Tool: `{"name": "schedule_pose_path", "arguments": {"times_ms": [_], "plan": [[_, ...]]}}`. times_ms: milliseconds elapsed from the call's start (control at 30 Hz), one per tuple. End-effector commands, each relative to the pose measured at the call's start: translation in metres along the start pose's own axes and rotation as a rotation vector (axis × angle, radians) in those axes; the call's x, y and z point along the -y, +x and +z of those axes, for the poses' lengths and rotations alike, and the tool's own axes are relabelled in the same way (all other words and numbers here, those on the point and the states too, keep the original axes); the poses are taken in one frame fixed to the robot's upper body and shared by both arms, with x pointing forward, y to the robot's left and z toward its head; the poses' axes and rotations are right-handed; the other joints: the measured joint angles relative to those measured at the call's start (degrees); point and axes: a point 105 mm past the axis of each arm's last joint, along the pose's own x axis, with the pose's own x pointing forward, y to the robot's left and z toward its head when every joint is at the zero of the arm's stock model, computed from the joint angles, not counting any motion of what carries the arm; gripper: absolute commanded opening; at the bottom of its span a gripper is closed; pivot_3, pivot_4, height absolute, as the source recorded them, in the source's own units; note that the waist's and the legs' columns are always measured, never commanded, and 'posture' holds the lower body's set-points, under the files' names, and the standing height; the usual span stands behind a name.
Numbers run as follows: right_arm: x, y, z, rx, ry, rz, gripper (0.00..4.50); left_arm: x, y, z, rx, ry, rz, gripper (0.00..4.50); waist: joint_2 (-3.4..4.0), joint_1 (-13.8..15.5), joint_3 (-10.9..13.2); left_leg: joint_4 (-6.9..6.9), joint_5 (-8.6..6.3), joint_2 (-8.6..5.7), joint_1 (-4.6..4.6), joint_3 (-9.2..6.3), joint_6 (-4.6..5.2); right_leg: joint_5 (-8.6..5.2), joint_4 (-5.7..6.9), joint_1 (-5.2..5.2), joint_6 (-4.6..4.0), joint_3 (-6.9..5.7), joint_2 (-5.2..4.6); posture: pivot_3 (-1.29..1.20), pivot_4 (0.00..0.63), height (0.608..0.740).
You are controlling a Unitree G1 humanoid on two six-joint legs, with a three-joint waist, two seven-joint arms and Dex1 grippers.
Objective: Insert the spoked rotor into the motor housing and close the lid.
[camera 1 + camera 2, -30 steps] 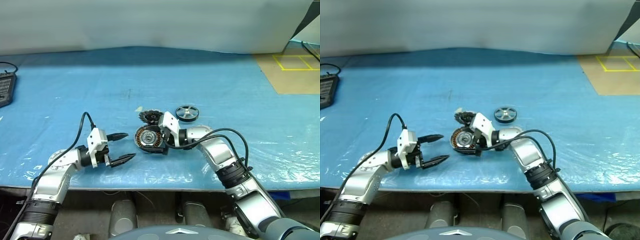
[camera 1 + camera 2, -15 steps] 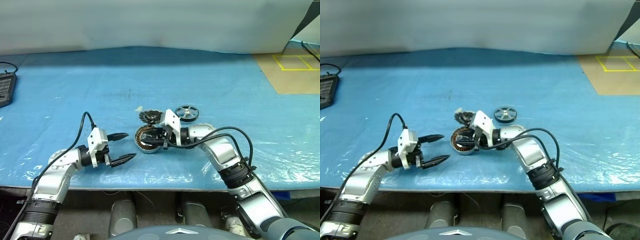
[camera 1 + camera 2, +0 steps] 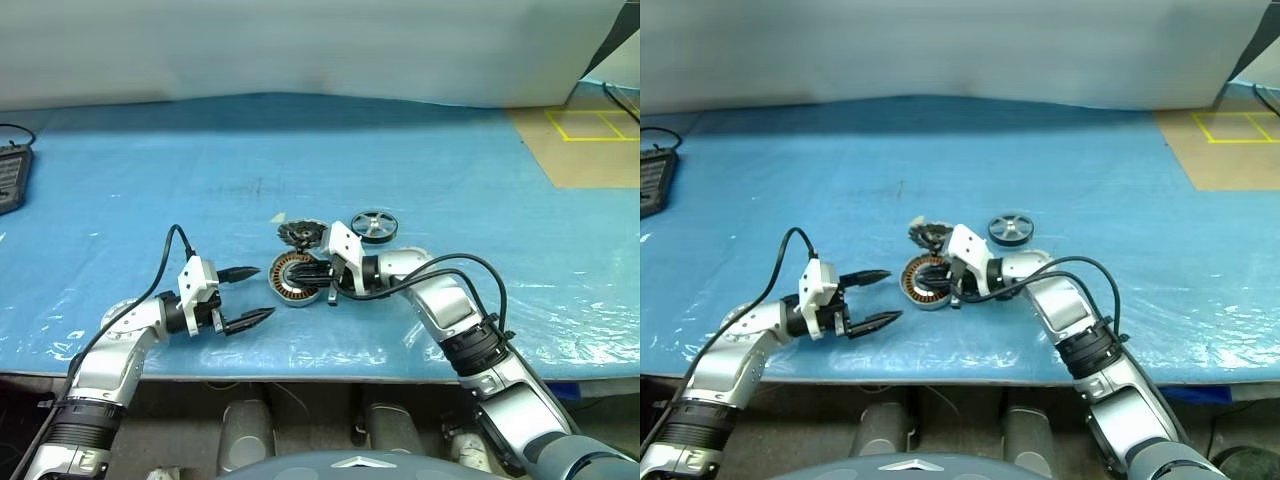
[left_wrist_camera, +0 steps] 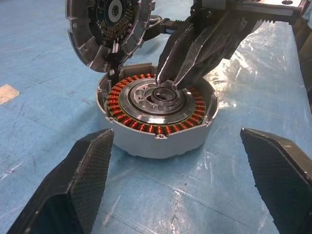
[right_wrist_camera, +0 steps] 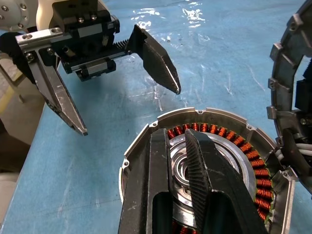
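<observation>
- Left gripper (image 3: 252,295) hovers low, its forearm reaching forward, fingers spread wide.
- Right gripper (image 4: 168,84) points left across the body, fingers drawn nearly together, tips angled downward.

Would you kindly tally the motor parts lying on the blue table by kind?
Motor housing: 1
Toothed lid: 1
Spoked rotor: 1
Total: 3
</observation>
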Motion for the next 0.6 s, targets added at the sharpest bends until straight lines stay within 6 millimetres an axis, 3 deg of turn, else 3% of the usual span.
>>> {"name": "schedule_pose_path", "arguments": {"times_ms": [33,600], "plan": [[0.000,0.003,0.010,-0.007,-0.094,0.024,0.51,-0.001,0.001,0.005,0.006,0.029,0.006,4.36,0.00,0.0,0.0,0.00,0.00,0.00,0.00,0.00,0.00,0.00,0.00,0.00,0.00,0.00,0.00,0.00,0.150,0.740],[0.010,-0.002,0.000,-0.066,-0.161,-0.011,0.51,-0.001,0.001,0.002,-0.004,0.033,0.014,4.36,-0.02,0.0,0.0,0.01,0.00,0.00,0.02,0.00,0.00,0.00,0.01,0.01,0.00,0.00,0.00,0.00,0.150,0.740]]}}
